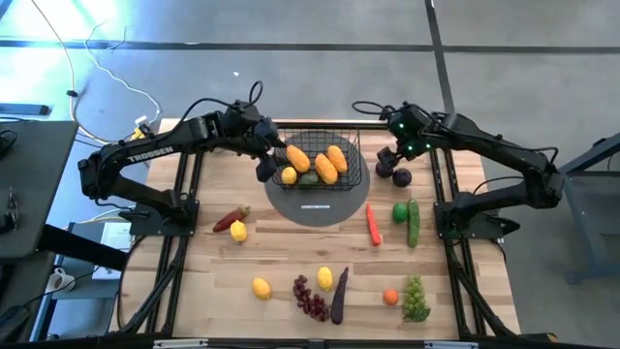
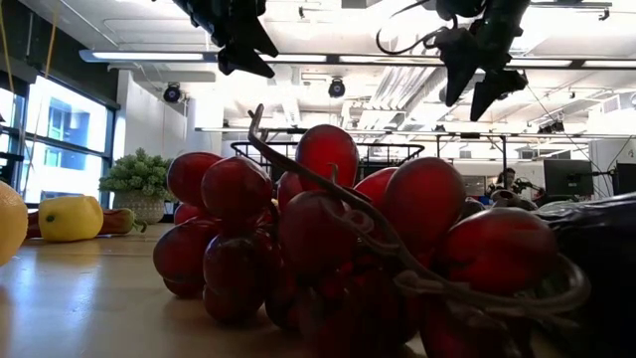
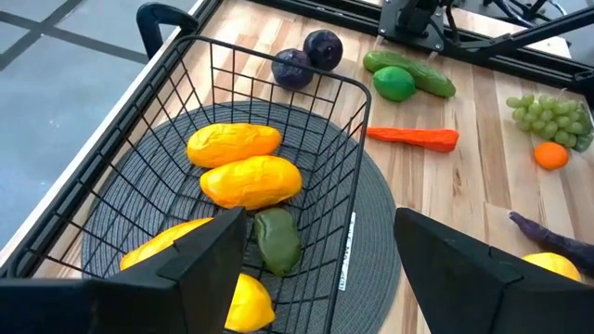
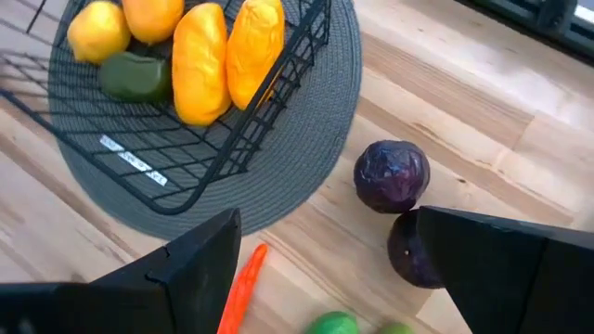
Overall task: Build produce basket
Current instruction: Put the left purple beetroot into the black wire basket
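My right pincer (image 1: 390,161) hangs released, holding nothing. Directly under it, two round dark-purple plastic fruits (image 4: 392,175) sit touching on the wooden counter (image 1: 291,247); nearer this arm than the left. Black wire-mesh basket (image 1: 354,174) lies beside them, toward the left pincer (image 1: 266,165), which hovers released over its rim.

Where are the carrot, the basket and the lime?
carrot (image 3: 414,137): left wrist view, middle of its orange body.
basket (image 1: 355,155): high view, bare wire of its right wall.
lime (image 3: 394,83): left wrist view, centre of its green skin.
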Controlling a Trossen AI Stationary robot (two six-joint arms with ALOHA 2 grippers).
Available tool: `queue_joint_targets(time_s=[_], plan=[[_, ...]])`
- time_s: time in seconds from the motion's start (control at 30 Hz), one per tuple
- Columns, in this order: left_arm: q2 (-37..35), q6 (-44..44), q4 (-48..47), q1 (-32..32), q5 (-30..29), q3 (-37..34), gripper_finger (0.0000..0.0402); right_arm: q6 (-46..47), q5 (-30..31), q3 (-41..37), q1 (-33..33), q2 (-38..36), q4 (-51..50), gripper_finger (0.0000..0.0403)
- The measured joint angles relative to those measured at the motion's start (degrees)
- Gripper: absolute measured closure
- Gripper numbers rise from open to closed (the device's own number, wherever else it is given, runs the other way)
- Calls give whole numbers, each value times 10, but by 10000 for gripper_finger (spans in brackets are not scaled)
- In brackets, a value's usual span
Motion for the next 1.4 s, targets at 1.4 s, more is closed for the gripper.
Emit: queue_joint_targets(time_s=[1.4], plan=[[0, -45, 4, 0, -2, 0, 139, -179, 28, -228, -83, 126, 271, 96]])
